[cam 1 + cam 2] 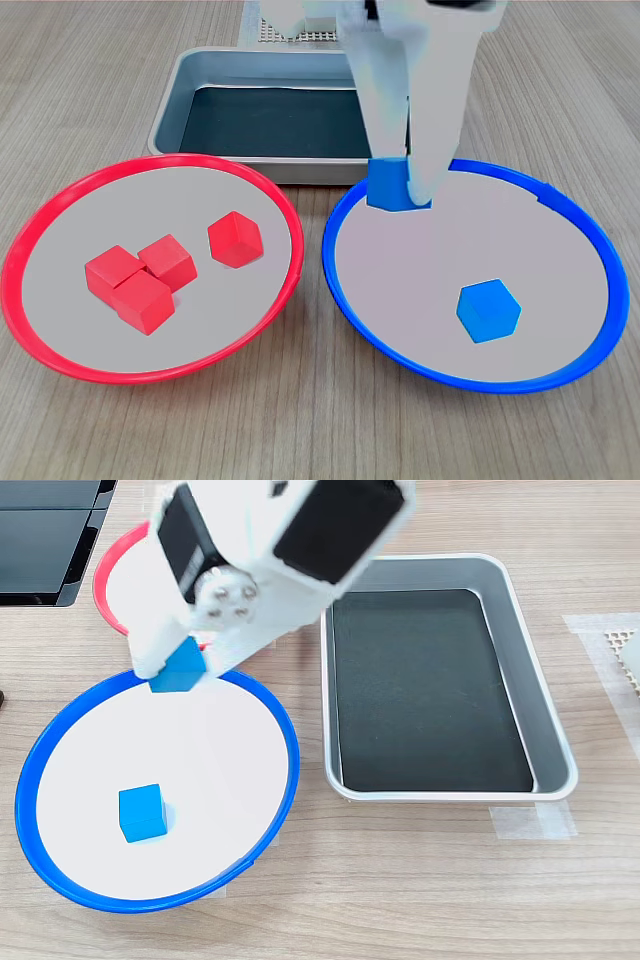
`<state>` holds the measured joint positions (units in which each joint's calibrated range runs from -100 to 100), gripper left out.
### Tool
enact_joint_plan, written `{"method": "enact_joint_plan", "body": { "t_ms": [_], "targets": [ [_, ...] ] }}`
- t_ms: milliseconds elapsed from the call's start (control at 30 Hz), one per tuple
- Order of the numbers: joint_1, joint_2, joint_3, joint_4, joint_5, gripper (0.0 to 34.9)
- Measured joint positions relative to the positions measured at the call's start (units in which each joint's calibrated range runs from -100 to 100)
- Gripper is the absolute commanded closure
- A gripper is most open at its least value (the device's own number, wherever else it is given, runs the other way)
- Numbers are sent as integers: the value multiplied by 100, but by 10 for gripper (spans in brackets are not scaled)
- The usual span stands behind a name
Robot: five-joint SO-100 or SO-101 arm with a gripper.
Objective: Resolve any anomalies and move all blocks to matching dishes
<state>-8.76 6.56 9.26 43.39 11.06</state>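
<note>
My gripper (pixel 400 192) is shut on a blue block (pixel 392 183) and holds it over the far left part of the blue-rimmed dish (pixel 560 250). In the second exterior view the gripper (pixel 182 677) and the held blue block (pixel 183 666) hang over the blue-rimmed dish's (pixel 215 770) top edge. A second blue block (pixel 489 310) (pixel 141 812) lies inside this dish. The red-rimmed dish (pixel 60 330) holds several red blocks (pixel 143 298): one cluster and one apart (pixel 235 239). The arm hides most of the red-rimmed dish (pixel 108 575) in the second exterior view.
A rectangular grey metal tray (pixel 265 120) (pixel 515 650) with a dark bottom stands behind the dishes in the first exterior view. A black flat object (pixel 45 540) lies at the second exterior view's top left. Tape (pixel 530 820) sits by the tray's corner.
</note>
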Motion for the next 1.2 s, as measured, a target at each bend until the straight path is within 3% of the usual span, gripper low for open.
{"method": "enact_joint_plan", "body": {
  "t_ms": [100,233,333,400,667,900,1033,1200],
  "targets": [
    [-221,-179,935,-653,420,202],
    [-150,-367,1588,-1109,703,173],
    [-257,-554,1860,-1321,825,238],
    [-239,-725,1978,-1411,825,346],
    [195,-2481,3040,-2545,-215,349],
    [920,-5303,5735,-3059,-791,349],
    [1106,-7161,7450,-2896,-899,349],
    [1230,-9199,8693,-1688,-879,349]
  ]
}}
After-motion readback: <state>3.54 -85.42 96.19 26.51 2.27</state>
